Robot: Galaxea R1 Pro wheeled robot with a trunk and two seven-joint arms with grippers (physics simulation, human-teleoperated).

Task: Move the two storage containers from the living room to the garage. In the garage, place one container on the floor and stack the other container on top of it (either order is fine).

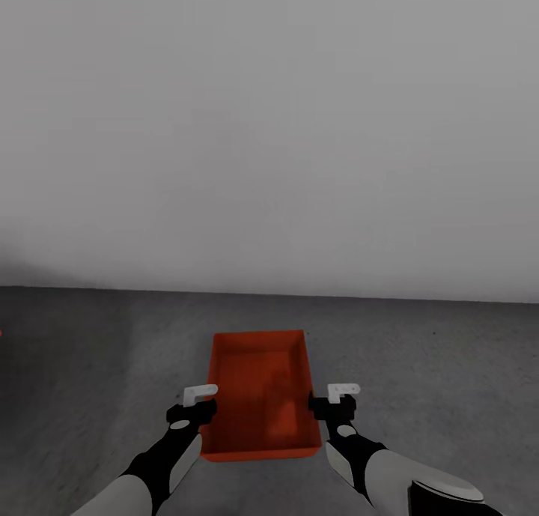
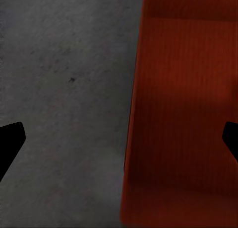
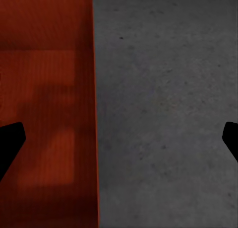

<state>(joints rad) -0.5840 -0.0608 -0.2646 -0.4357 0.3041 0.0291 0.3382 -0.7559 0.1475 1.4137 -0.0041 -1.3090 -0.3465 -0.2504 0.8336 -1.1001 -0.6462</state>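
Observation:
One orange-red storage container (image 1: 258,392) sits open side up on the dark grey concrete floor (image 1: 434,381) of the garage, just in front of me. My left gripper (image 1: 196,405) hovers over the container's left wall, open, with the wall's rim (image 2: 130,114) running between its spread fingertips (image 2: 11,143). My right gripper (image 1: 337,402) is open over the right wall, whose rim (image 3: 94,114) lies between its fingertips (image 3: 11,141). Neither gripper holds anything. The container's inside (image 3: 44,104) looks empty. The second container is out of view.
A plain white-grey wall (image 1: 269,126) rises beyond the container and meets the floor a short way behind it. Rough concrete spreads to both sides. A tiny red sliver (image 1: 1,335) shows at the left edge of the head view.

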